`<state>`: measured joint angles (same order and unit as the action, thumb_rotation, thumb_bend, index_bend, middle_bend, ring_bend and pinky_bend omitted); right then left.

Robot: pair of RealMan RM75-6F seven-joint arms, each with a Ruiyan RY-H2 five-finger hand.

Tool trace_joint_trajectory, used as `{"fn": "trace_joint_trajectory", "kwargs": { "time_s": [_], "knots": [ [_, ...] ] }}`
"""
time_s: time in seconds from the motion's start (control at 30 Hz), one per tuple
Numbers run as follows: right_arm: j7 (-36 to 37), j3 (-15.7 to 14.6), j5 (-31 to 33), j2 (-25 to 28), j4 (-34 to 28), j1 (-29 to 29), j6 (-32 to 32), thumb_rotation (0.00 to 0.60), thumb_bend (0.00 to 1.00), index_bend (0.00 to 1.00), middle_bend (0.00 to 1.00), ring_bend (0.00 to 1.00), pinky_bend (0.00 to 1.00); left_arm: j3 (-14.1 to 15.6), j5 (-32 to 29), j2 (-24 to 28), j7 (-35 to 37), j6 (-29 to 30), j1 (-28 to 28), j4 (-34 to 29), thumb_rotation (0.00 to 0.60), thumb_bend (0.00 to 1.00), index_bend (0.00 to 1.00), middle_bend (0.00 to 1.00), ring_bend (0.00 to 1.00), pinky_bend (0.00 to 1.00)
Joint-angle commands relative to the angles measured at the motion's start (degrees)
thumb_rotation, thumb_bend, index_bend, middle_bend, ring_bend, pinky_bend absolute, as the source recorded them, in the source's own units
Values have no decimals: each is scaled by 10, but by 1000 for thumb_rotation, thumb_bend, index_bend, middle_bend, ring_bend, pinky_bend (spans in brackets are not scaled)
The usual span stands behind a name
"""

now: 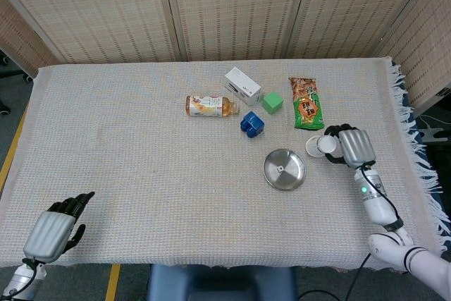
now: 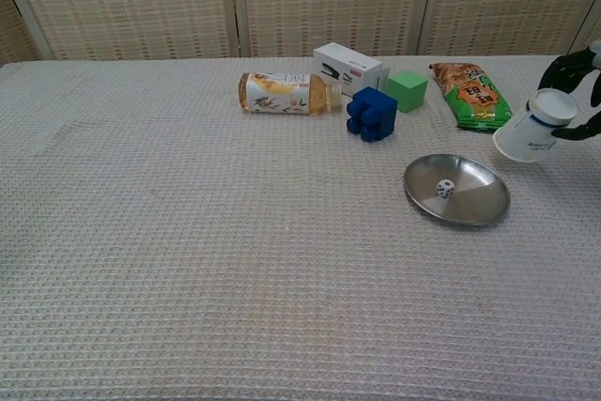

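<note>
My right hand [image 1: 351, 146] [image 2: 577, 91] grips a small white paper cup [image 1: 320, 146] [image 2: 532, 126], upside down and tilted, lifted off the cloth just right of the steel plate [image 1: 284, 169] [image 2: 470, 204]. A white die [image 2: 445, 189] lies in the plate. My left hand [image 1: 53, 232] rests at the table's near left corner, its fingers apart and nothing in it; only the head view shows it.
At the far middle lie a tea bottle [image 1: 207, 106] [image 2: 282, 93] on its side, a white box [image 1: 243, 85], a blue block [image 1: 251, 124] [image 2: 371, 114], a green cube [image 1: 273, 102] and a green snack bag [image 1: 306, 103] [image 2: 473, 94]. The cloth's fringed edge [image 1: 416, 153] runs along the right.
</note>
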<state>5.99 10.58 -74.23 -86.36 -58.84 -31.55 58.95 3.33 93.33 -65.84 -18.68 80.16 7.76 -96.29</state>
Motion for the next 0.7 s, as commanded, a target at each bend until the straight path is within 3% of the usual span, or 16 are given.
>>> {"fn": "trace_joint_trajectory", "kwargs": {
  "time_s": [0.03,0.13,0.27,0.7],
  "knots": [
    [-11,-4,-16,66,-139,14,16,600,109,535,425,310,454,0,0,0,-1,0,0,0,600,454,98,170,243,383],
    [8,-6,-29,89,-200,14,15,600,109,535,425,310,473,1,1,0,-1,-1,0,0,600,454,98,170,244,383],
    [38,-9,-34,92,-209,5,-8,600,109,535,426,311,491,0,0,1,1,0,0,-1,600,454,98,170,244,383],
    [39,-24,-12,33,-120,-21,-73,600,110,535,426,311,491,1,0,3,4,2,-1,-2,600,454,98,170,243,384]
  ]
}}
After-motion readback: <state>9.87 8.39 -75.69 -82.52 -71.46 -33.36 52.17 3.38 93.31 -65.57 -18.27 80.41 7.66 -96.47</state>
